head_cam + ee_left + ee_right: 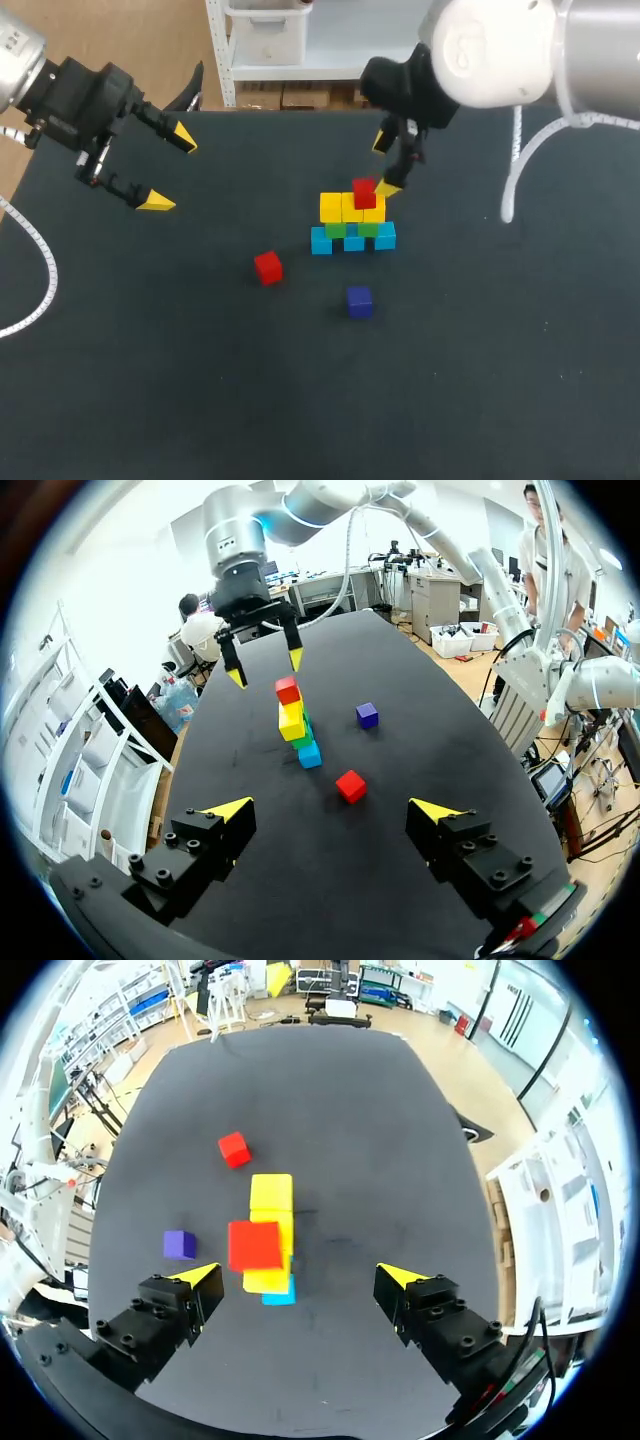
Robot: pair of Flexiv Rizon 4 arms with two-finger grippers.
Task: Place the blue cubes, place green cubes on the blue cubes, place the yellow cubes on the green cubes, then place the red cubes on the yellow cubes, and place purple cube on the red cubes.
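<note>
Placement of the red layer is judged to be the step in hand. One red cube sits on the yellow cubes, which rest on the green cubes and the blue cubes near the middle of the table. The right gripper hangs just above the stack at its 1 o'clock, fingers spread wide and holding nothing. The left gripper hovers well apart at 10 o'clock, also wide open and empty.

Procedure, as judged:
1. Lift the right gripper straight up before any sideways travel, since one fingertip is close beside the placed cube.
2. Take the loose red cube, at 8 o'clock from the stack. The left arm appears better placed for it.
3. Grip it on two opposite faces and lower it vertically beside the first red cube, squared to the yellow row.
4. Leave the purple cube, at 6 o'clock, for last.

Limits of view: the yellows hide most of the green row from the right wrist camera. In the head view it cannot be told whether the right fingertip touches the red cube. Exact centring of that cube on the yellows cannot be confirmed.
</note>
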